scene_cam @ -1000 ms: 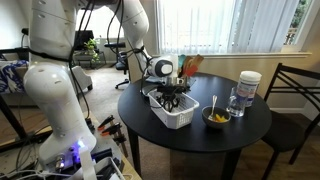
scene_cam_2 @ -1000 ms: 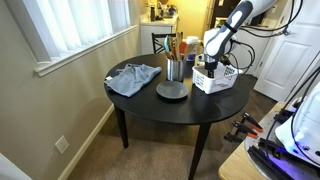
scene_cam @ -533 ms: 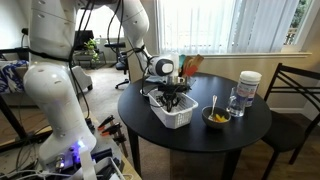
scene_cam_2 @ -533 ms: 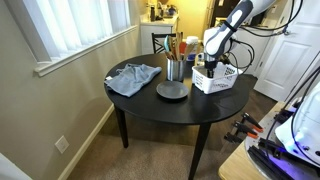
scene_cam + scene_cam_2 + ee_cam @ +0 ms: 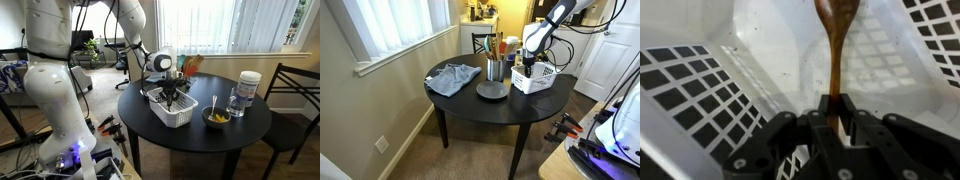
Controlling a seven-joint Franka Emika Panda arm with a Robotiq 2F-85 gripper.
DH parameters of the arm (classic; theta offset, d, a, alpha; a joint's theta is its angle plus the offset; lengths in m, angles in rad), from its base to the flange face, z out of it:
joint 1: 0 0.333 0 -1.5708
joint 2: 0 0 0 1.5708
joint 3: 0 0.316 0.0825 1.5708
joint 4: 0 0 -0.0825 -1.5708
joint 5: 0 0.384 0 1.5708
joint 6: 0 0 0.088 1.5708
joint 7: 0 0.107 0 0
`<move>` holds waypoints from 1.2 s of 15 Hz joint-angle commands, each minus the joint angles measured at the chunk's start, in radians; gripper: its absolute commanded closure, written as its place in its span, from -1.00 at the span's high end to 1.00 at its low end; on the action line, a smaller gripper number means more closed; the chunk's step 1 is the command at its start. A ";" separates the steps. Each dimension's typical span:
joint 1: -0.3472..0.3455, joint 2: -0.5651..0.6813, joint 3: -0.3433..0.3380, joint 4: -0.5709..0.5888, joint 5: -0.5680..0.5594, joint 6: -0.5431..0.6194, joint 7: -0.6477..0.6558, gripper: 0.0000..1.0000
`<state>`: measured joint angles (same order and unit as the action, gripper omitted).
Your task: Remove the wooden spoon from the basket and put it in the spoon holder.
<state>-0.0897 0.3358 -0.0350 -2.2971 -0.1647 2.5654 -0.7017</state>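
In the wrist view my gripper (image 5: 837,110) is shut on the thin handle of the brown wooden spoon (image 5: 836,40), whose bowl points away over the floor of the white mesh basket (image 5: 700,90). In both exterior views the gripper (image 5: 172,98) (image 5: 532,68) reaches down into the basket (image 5: 180,115) (image 5: 545,82). The spoon holder (image 5: 495,69), a small cup with brown wooden utensils fanning out, stands beside the basket; its utensils also show behind the gripper in an exterior view (image 5: 191,64).
On the round black table (image 5: 250,130) stand a grey bowl with a pale utensil (image 5: 216,117), a clear glass (image 5: 235,102) and a white-lidded jar (image 5: 249,86). A grey plate (image 5: 492,91) and a blue-grey cloth (image 5: 453,78) lie nearby. A chair (image 5: 295,95) stands at the table's side.
The gripper has risen a little inside the basket with the spoon in it. Nothing else has moved.
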 commanded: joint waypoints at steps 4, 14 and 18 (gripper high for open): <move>0.023 -0.183 0.014 -0.106 -0.055 0.022 0.039 -0.88; 0.054 -0.309 0.021 -0.136 -0.066 -0.015 0.058 -0.88; 0.072 -0.334 0.022 -0.129 -0.165 -0.052 0.157 -0.88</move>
<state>-0.0318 0.0552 -0.0139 -2.3961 -0.2413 2.5472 -0.6399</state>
